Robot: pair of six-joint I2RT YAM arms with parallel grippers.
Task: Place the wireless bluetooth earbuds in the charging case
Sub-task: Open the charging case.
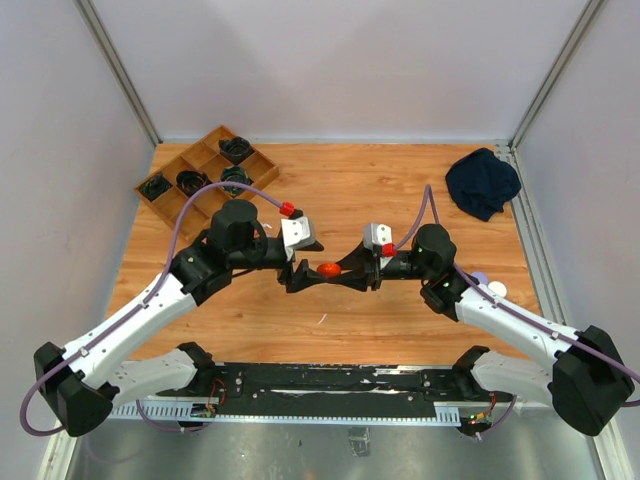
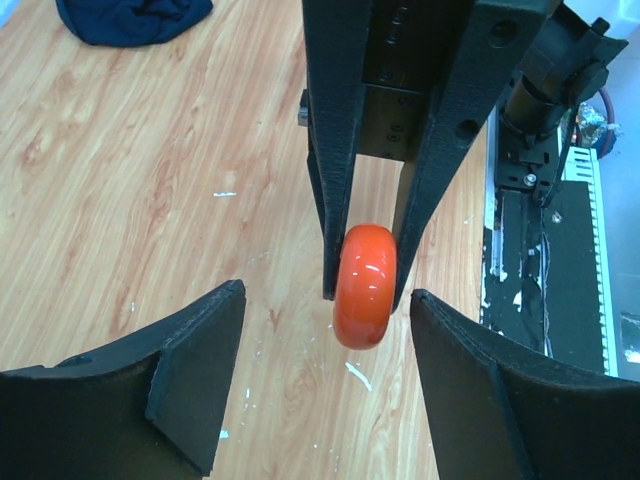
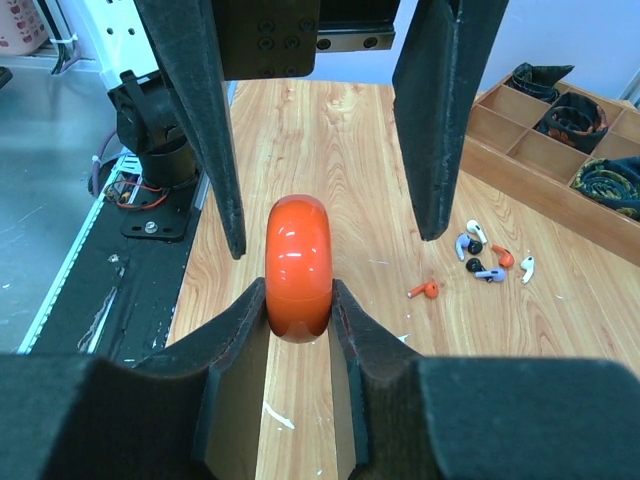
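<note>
A glossy orange round charging case (image 1: 328, 269) is held on edge above the table, shut, between my two grippers. My right gripper (image 3: 299, 310) is shut on it; the case (image 3: 298, 265) sticks out past its fingertips. My left gripper (image 2: 325, 380) is open, its fingers either side of the case (image 2: 365, 285) without touching it. Several tiny earbuds lie loose on the wood in the right wrist view: two orange ones (image 3: 425, 291), two white ones, and two lavender ones with dark tips. In the top view the left arm partly hides them.
A wooden compartment tray (image 1: 208, 152) with black coiled items stands at the back left, also in the right wrist view (image 3: 520, 185). A dark blue cloth (image 1: 482, 182) lies at the back right. A white round case (image 1: 497, 289) and a lavender one (image 1: 480, 278) lie by the right arm.
</note>
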